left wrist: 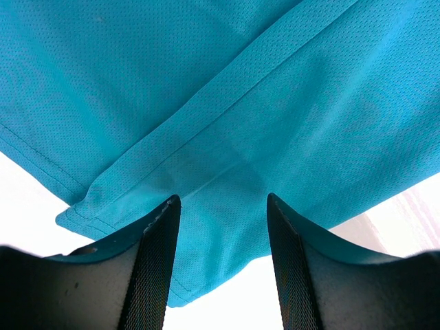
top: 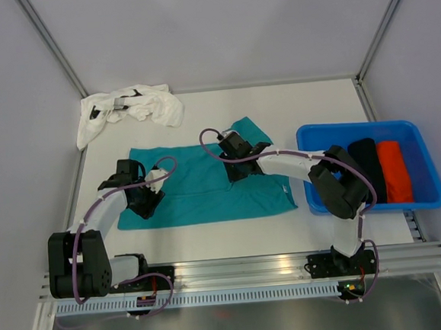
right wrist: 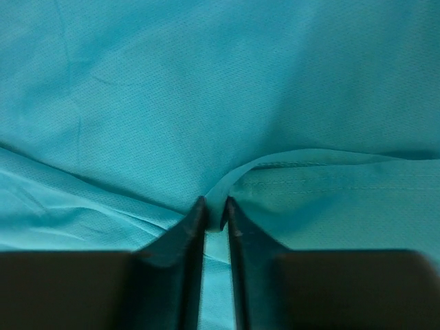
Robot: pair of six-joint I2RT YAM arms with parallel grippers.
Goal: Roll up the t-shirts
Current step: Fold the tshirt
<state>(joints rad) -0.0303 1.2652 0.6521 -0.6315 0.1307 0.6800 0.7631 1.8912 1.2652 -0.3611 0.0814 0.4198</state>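
While the teal t-shirt [top: 200,193] lies spread mid-table seen from above, folding before rolling seems in hand; bare table [top: 307,101] lies beyond its far edge. Left wrist: the left gripper [left wrist: 220,203] gapes over its hemmed corner. Right wrist: the right gripper [right wrist: 213,203] pinches a raised fold of it, which next needs carrying across.

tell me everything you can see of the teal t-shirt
The teal t-shirt is thin mesh-like cloth with stitched hems, laid as a wide flat band on the white table, one sleeve sticking out on the far side. The right gripper pinches a fold right of its middle; the left gripper stands open over its left edge.
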